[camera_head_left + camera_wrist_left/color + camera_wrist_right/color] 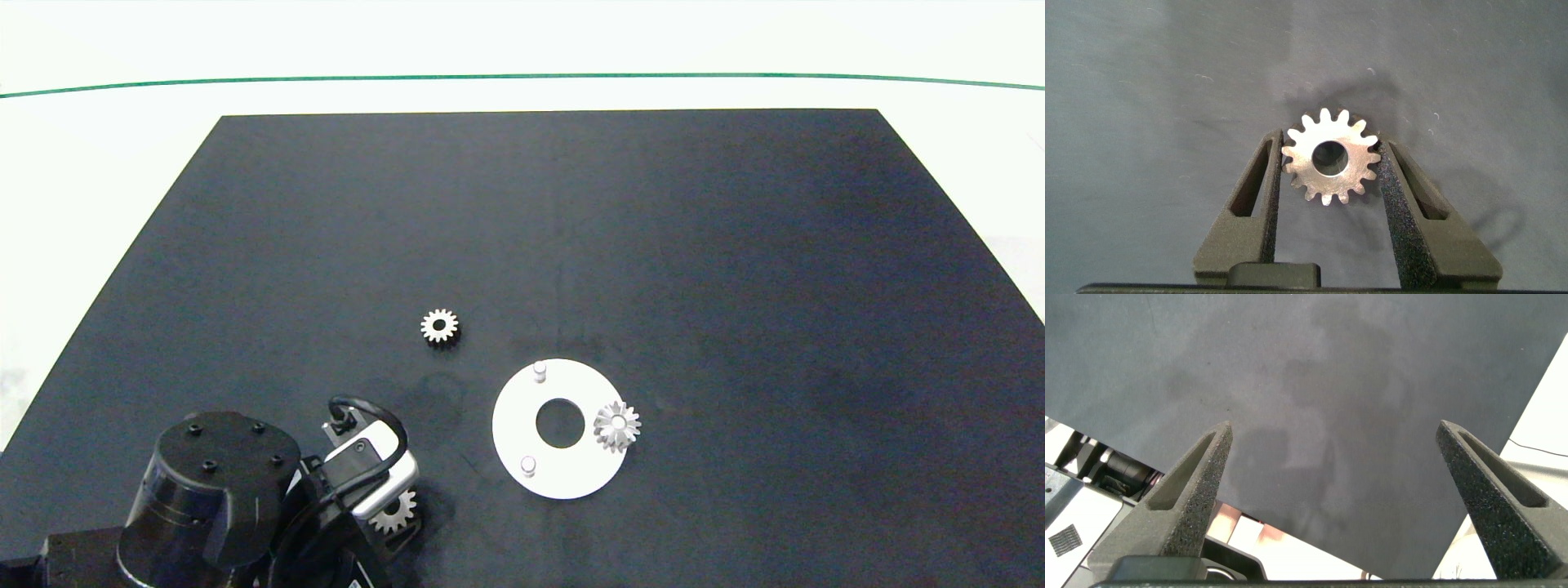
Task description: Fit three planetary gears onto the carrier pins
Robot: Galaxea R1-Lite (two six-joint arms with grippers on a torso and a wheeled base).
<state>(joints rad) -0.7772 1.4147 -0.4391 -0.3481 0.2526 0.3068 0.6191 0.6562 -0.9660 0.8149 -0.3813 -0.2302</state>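
We see the left gripper (1329, 163) clamping a gear (1329, 158), half hidden overhead; right gripper (1335, 469) spread wide; one gear (617, 425) sits on the disc (563, 478).

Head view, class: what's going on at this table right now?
The left gripper is closed on a planetary gear near the front left of the black mat. One gear already sits on a pin of the white carrier disc; the far pin and near pin stand bare. A third gear lies loose on the mat beyond the disc. The right gripper hangs open off to the side, holding nothing.
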